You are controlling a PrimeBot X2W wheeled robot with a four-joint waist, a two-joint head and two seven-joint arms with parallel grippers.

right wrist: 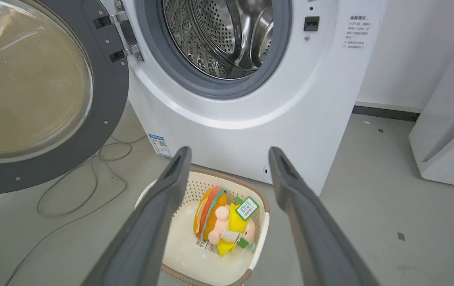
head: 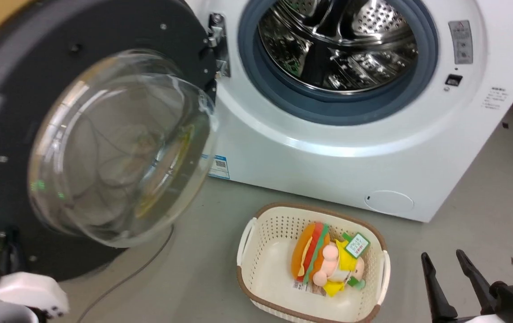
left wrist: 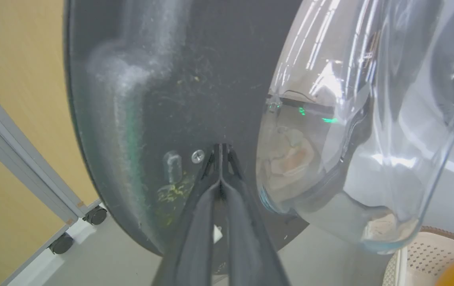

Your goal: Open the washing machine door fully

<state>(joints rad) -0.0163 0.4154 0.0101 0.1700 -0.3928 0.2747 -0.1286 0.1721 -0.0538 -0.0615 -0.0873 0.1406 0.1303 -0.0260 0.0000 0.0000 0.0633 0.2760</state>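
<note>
Jaws pressed together, our left gripper touches the dark inner rim of the washing machine door, swung open beside the washing machine; our right gripper gapes wide, empty.

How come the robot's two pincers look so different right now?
The left pincer is shut, fingers together; the right pincer is open, fingers wide apart. The left points at the dark inner side of the washing machine door; the right points toward the basket. Both have long dark fingers.
</note>
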